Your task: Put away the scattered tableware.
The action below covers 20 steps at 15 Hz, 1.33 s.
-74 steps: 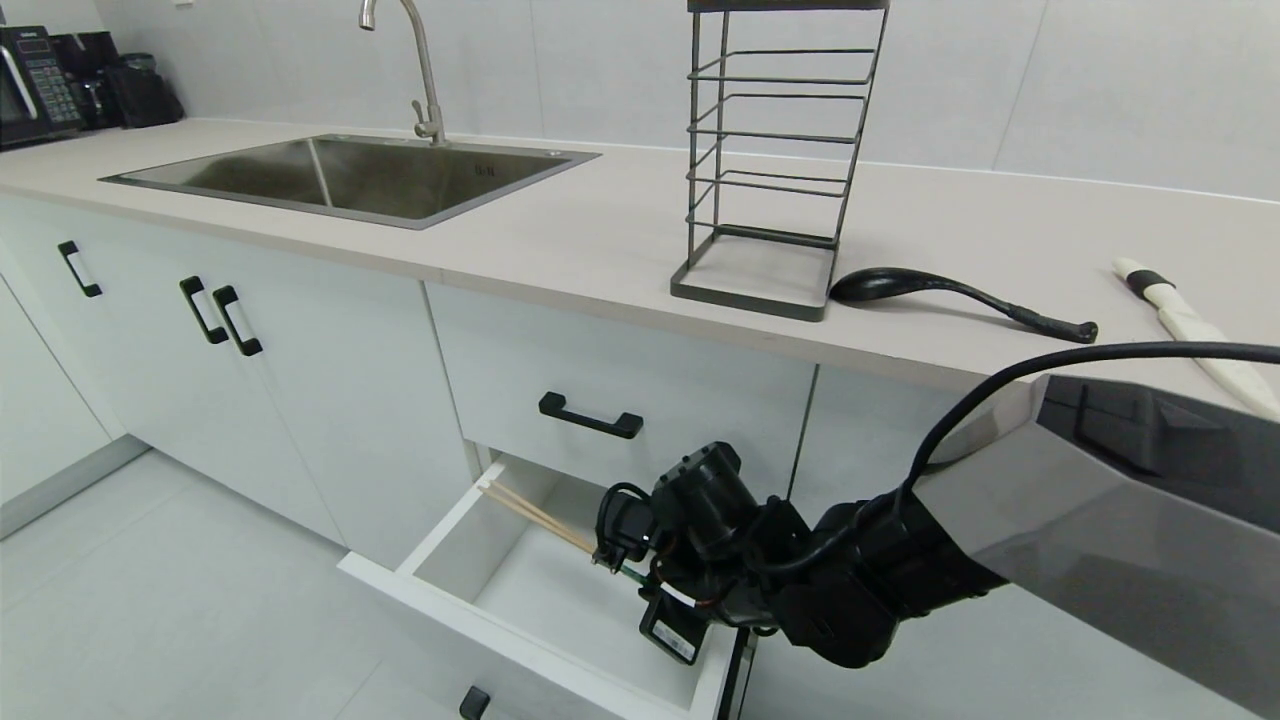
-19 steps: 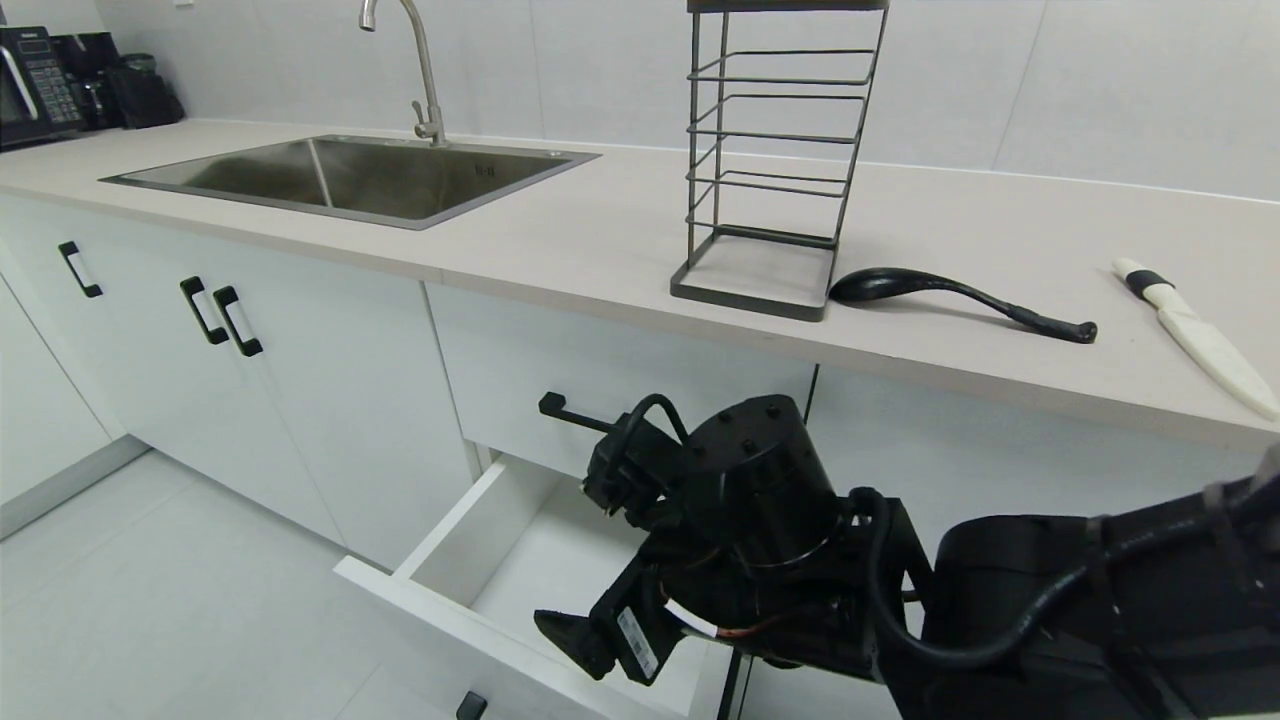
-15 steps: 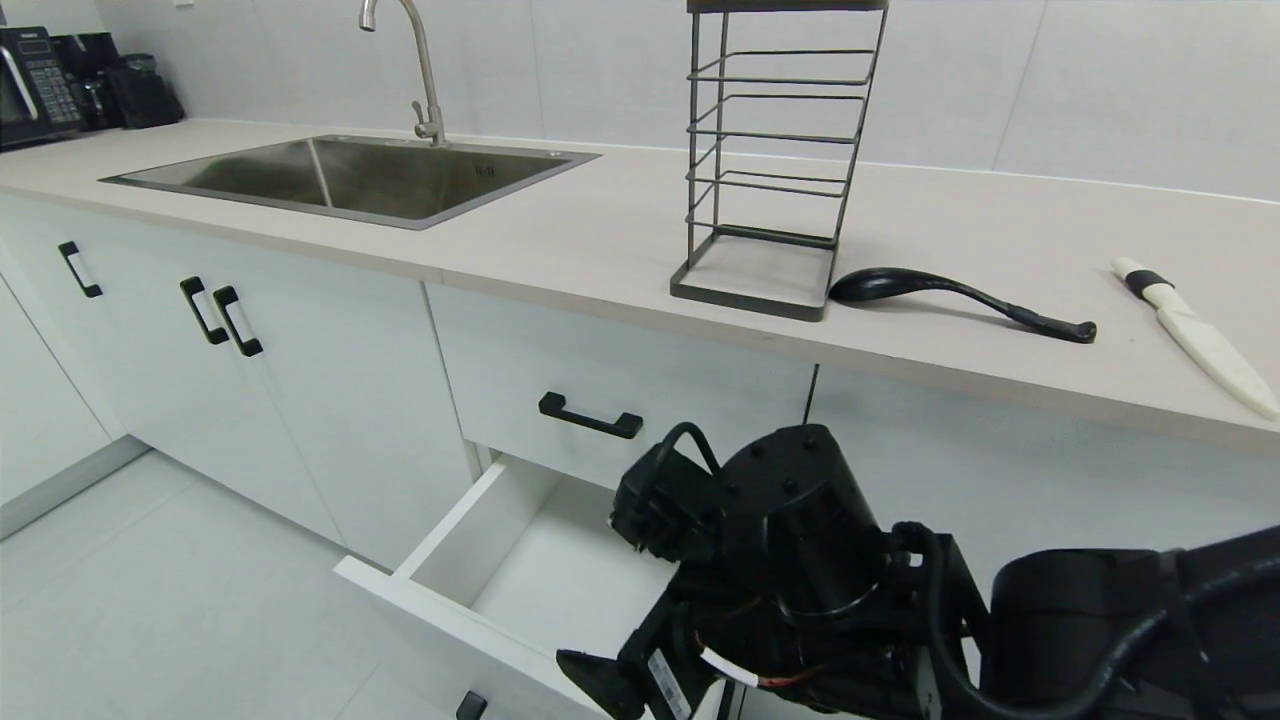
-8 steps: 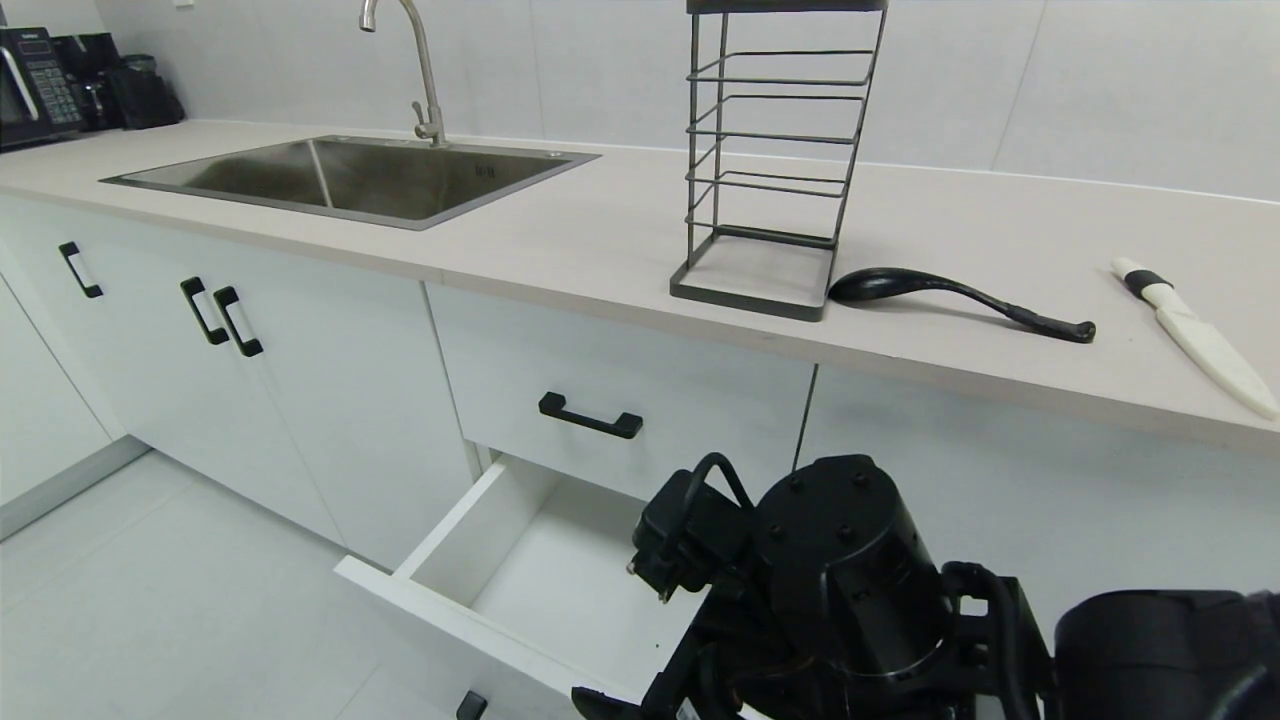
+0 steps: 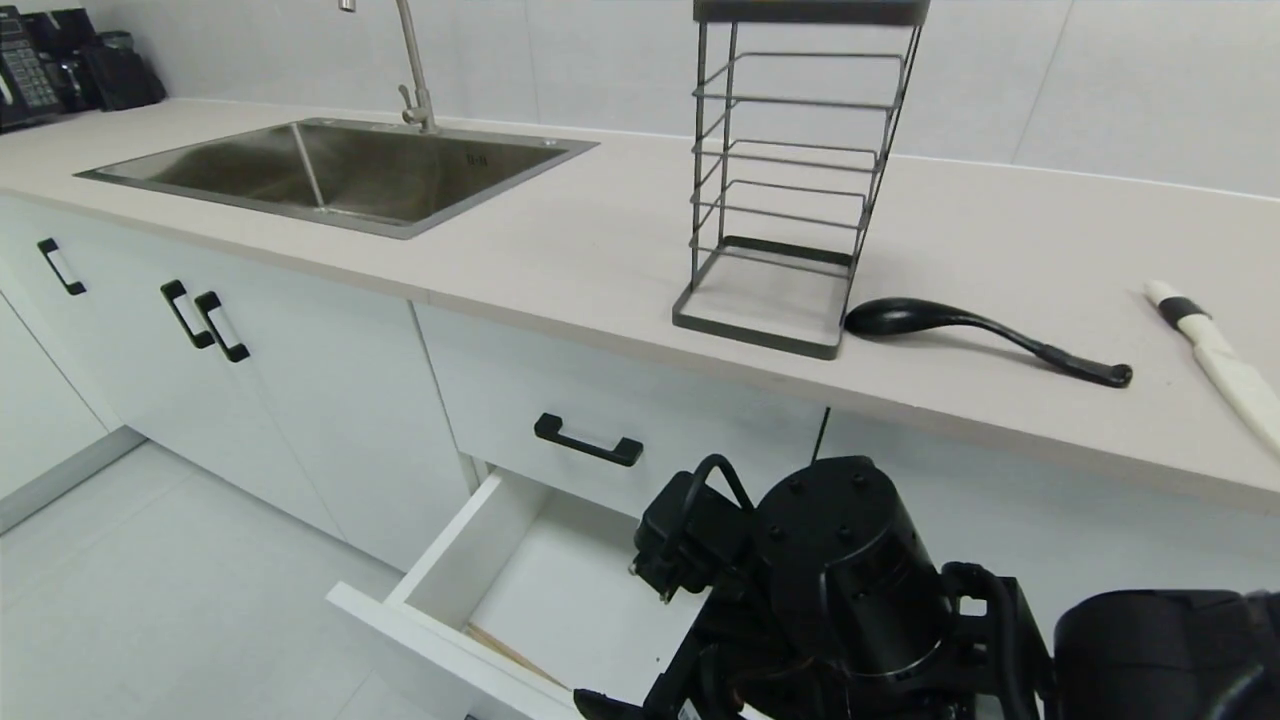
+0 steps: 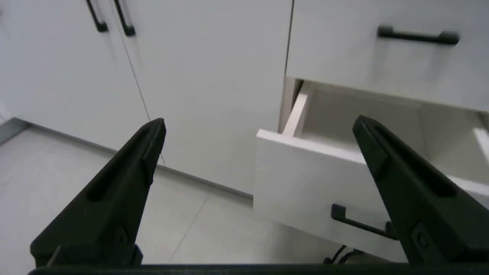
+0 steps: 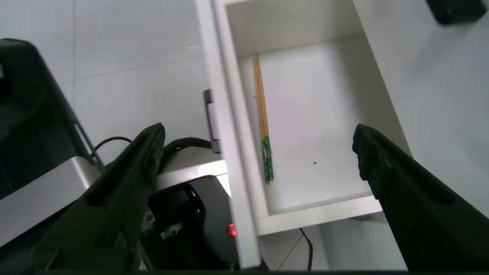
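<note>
A pair of wooden chopsticks with green ends lies along the front wall inside the open white drawer; a sliver of the chopsticks shows in the head view. My right gripper hangs open above the drawer, holding nothing. On the counter a black ladle lies beside the wire rack, and a white knife lies at the far right. My left gripper is open and empty, low in front of the cabinets to the left of the drawer.
A steel sink with a tap is set in the counter at the left. A shut drawer with a black handle sits above the open one. Cabinet doors with black handles stand to the left, with bare floor below.
The right gripper, which held the chopsticks 4.9 s ago, has let them go in the drawer and drawn back and up. The head camera has since tilted down.
</note>
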Tool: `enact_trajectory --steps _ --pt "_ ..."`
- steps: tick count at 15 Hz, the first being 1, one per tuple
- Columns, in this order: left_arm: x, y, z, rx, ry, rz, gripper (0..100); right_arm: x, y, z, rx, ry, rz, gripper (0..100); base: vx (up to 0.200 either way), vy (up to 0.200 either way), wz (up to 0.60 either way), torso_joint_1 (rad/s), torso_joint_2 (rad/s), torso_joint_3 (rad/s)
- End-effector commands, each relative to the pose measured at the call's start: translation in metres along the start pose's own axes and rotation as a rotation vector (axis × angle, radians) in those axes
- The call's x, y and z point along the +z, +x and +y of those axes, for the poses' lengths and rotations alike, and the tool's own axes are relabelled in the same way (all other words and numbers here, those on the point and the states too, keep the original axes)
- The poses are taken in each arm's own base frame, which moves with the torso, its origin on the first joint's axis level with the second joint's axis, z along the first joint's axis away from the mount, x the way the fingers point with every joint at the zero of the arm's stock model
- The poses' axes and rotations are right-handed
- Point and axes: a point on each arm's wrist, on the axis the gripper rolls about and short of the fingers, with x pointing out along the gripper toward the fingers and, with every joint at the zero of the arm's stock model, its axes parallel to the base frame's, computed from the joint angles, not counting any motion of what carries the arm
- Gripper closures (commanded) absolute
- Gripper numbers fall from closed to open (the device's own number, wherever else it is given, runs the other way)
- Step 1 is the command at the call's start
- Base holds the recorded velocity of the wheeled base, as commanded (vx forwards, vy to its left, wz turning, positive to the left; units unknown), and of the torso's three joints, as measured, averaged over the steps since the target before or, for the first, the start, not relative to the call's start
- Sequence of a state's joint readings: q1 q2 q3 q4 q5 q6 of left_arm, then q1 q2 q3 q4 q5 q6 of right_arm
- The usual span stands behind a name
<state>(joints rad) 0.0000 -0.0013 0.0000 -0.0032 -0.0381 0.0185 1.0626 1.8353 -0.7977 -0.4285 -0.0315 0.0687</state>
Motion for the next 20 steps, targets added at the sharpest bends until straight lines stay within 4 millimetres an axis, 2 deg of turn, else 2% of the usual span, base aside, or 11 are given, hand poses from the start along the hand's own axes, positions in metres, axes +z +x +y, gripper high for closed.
enact_trajectory --steps 1,10,20 --pt "0.000 0.000 0.000 0.000 0.000 0.000 0 -0.001 0.001 0.000 0.002 0.000 0.005 0 0.000 0.000 0.00 0.198 -0.73 -0.203" --pt "0.000 0.000 0.000 0.000 0.000 0.000 0 -0.005 0.006 0.000 0.004 0.001 0.025 0 0.000 0.000 0.00 0.190 -0.51 -0.211" --pt "0.000 0.000 0.000 0.000 0.000 0.000 0 -0.010 0.013 0.000 0.041 0.011 0.052 0 0.000 0.000 0.00 0.320 -0.51 -0.245"
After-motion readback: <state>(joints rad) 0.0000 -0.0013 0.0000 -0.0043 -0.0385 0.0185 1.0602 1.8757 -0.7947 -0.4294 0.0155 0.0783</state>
